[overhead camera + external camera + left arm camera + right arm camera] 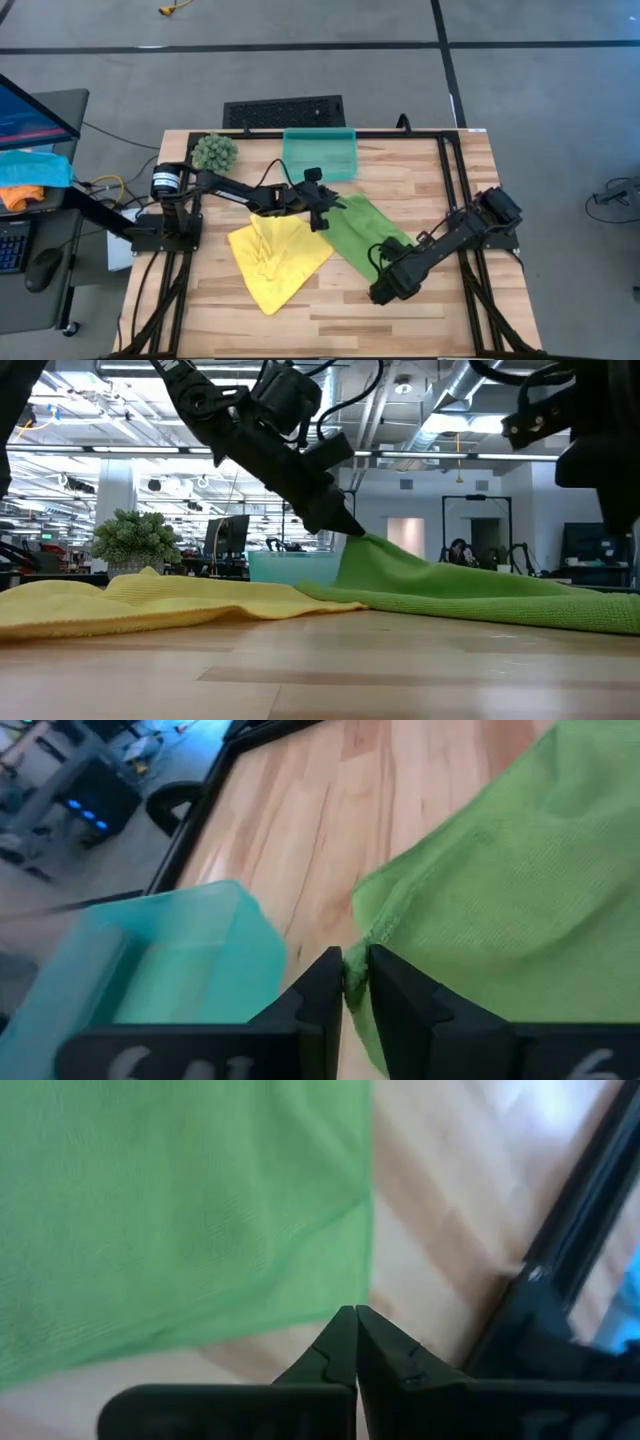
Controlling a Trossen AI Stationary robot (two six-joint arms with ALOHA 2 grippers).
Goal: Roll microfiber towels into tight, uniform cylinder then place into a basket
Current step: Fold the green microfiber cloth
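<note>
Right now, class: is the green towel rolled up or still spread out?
Spread, not rolled: the green towel lies mostly flat on the table, one corner lifted by the left tool.

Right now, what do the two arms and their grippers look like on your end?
Both arms are black, jointed and slim, with black cables running along the links. The left arm has a silver-and-black cylinder at its base. The left gripper has two flat, wedge-shaped black fingers, with pale markings on the bar below. The right gripper looks the same: black tapered fingers.

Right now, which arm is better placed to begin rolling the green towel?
Probably the left. The left gripper is shut on a corner of the green towel, lifting it. The right gripper is shut on nothing at the opposite corner.
</note>
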